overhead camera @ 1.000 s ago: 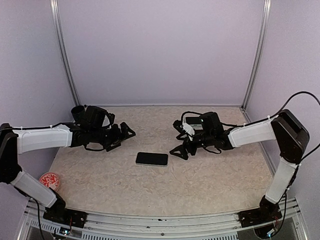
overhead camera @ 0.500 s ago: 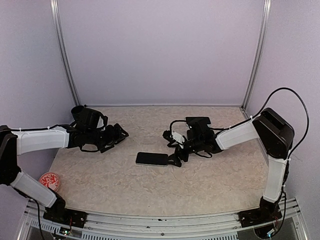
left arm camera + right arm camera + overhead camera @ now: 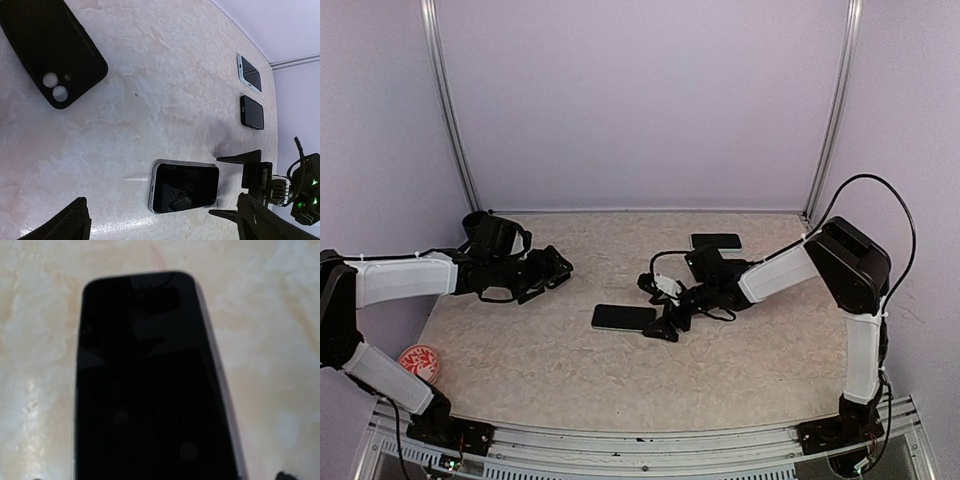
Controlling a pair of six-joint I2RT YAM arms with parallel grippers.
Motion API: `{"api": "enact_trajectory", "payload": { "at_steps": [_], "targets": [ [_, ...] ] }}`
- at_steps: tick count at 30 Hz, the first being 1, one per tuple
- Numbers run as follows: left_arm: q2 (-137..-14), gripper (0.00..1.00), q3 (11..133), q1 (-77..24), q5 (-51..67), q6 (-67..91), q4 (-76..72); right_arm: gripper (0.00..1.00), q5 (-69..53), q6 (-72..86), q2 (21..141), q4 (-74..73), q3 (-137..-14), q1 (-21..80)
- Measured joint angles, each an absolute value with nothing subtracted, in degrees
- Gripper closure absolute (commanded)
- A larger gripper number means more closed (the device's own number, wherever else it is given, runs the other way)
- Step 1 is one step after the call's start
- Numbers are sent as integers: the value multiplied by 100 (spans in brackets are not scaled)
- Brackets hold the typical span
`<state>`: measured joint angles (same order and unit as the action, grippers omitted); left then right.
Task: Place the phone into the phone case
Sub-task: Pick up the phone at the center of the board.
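The phone point(image 3: 623, 317) lies flat and screen up in the middle of the table, with a dark screen and a silver edge point(image 3: 184, 185). My right gripper point(image 3: 658, 310) is open at the phone's right end, one finger on each side of that end point(image 3: 232, 185). In the right wrist view the phone point(image 3: 150, 390) fills most of the frame. The black phone case point(image 3: 50, 50), with camera holes, lies flat at the top left of the left wrist view; my left arm hides it in the top view. My left gripper point(image 3: 555, 268) hovers open and empty to the left of the phone.
A black phone-shaped item point(image 3: 716, 241) lies at the back of the table. The left wrist view shows it point(image 3: 251, 112) beside a light blue one point(image 3: 248, 73). A red disc point(image 3: 418, 361) sits at the near left corner. Walls close in the table on three sides.
My right gripper has moved left and down to the phone's right end, staying open. My left gripper has drawn back slightly to the left. The phone has not moved.
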<state>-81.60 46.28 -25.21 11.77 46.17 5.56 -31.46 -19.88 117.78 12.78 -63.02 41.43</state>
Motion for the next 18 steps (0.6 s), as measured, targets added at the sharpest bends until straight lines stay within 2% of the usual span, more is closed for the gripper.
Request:
{"api": "enact_trajectory", "payload": {
  "at_steps": [7, 18],
  "targets": [
    [-8173, 1, 4626, -2512, 1186, 4615, 543, 1, -3096, -2043, 11909, 1146, -6418, 4169],
    [-8176, 1, 4589, -2486, 1280, 4615, 486, 13, -3092, -2174, 12068, 998, -6678, 4230]
  ]
}}
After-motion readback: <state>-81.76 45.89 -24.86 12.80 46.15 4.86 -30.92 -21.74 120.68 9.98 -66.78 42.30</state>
